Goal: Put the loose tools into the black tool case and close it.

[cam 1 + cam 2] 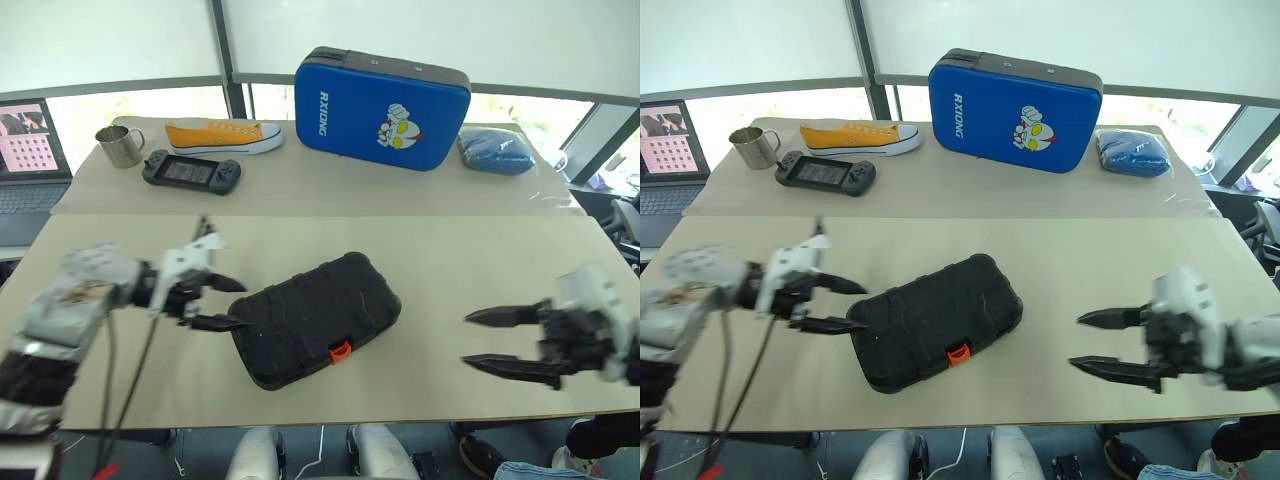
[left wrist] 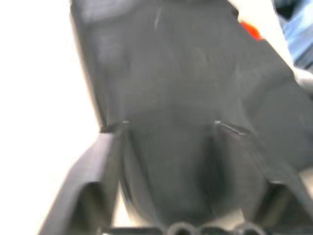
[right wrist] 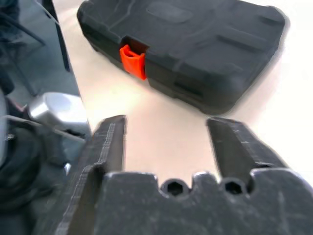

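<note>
On the near table, smack in the middle, the black tool case (image 1: 315, 320) was found lying shut, lid on top, its orange latch (image 1: 340, 351) facing the front edge at about 6 o'clock. Its long axis was laid on a slant, running roughly from 8 o'clock up to 2 o'clock. No loose tools could be spotted anywhere on the table, so the job was judged pretty much wrapped up.

The left gripper (image 1: 214, 302) was seen with its fingers spread and nothing held, parked right at the case's 9 o'clock end, the lower fingertip touching it or as good as. The right gripper (image 1: 493, 340) was also spread wide and empty, pointed back at the case but kept well apart from it, out at 3 o'clock. So the left arm was clearly the nearer one; any last press on the lid would probably be handled from that side, if one was needed at all.
</note>
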Controlling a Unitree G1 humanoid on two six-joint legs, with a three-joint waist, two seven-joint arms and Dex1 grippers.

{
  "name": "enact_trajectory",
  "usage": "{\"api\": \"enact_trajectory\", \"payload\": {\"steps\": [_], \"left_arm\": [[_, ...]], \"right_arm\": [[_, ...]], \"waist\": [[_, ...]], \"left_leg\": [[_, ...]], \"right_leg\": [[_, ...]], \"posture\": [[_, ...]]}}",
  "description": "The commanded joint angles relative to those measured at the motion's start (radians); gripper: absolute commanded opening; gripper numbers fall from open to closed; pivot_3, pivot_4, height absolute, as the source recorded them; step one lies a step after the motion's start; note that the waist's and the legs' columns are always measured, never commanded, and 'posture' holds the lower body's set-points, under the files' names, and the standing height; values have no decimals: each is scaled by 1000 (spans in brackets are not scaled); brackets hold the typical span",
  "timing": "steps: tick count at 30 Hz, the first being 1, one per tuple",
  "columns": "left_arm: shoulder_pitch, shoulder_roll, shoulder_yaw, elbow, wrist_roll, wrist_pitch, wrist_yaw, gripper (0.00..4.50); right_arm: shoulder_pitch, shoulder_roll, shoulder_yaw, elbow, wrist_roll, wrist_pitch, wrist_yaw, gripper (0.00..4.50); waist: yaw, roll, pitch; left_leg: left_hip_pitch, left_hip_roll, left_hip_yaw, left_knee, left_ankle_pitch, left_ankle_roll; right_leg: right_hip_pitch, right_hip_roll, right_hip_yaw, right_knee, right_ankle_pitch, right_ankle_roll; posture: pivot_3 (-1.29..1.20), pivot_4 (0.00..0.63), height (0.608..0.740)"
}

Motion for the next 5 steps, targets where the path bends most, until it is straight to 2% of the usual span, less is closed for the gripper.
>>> {"api": "enact_trajectory", "payload": {"steps": [1,3,5], "left_arm": [[165,134,361,-53,-142,180,-68,4478],[235,156,455,-62,-157,195,-72,4478],[281,165,492,-79,-155,182,-68,4478]], "right_arm": [[-26,-74,-172,105,101,103,127,4468],[-29,-89,-171,124,103,113,161,4468],[-29,-96,-152,137,85,104,190,4468]], "waist": [[5,-1,2],[14,-1,2],[19,-1,3]], "left_leg": [[0,0,1,-1,0,0],[0,0,1,-2,0,0],[0,-2,1,-2,0,0]], "right_leg": [[-1,-1,0,-1,0,0],[0,-3,-1,-4,-1,1],[0,-6,-2,-5,-2,3]], "posture": [[0,150,740],[0,150,740],[0,150,740]]}}
